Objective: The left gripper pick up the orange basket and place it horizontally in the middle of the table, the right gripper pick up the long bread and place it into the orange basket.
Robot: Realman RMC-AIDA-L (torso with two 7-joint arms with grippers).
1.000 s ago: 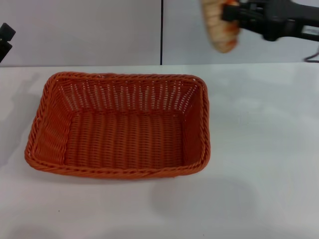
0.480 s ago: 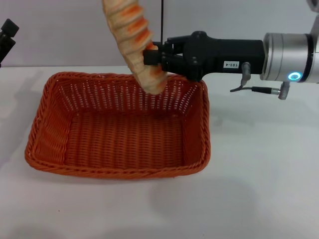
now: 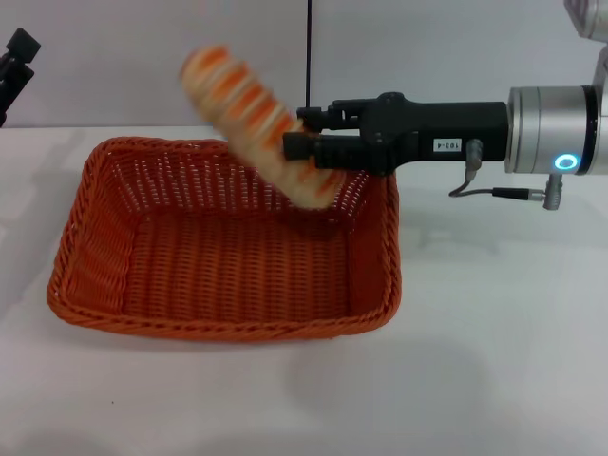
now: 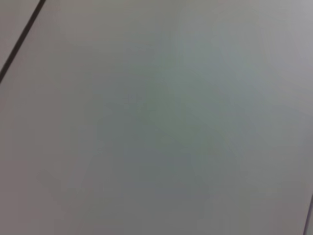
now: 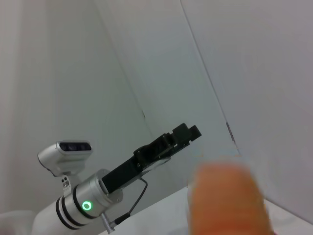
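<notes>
The orange basket (image 3: pixel 224 329) lies lengthwise on the white table (image 3: pixel 494 332), a little left of centre. My right gripper (image 3: pixel 302 131) reaches in from the right over the basket's back right corner, opening to let go of the long bread (image 3: pixel 242 104). The loaf is tilted, its upper end leaning left and its lower end just above the basket's back rim. In the right wrist view the long bread (image 5: pixel 227 200) is a blurred orange-beige shape close to the camera. My left gripper (image 3: pixel 14 57) is parked at the far left edge, away from the basket; the left gripper (image 5: pixel 183 134) also shows far off in the right wrist view.
A grey wall with a dark vertical seam (image 3: pixel 308 47) stands behind the table. The left wrist view shows only the plain wall. Bare tabletop lies in front of and to the right of the basket.
The right arm has swung in from the upper right with the bread, bringing it down over the basket's back edge. The loaf has tipped further to the left. The basket has not moved.
</notes>
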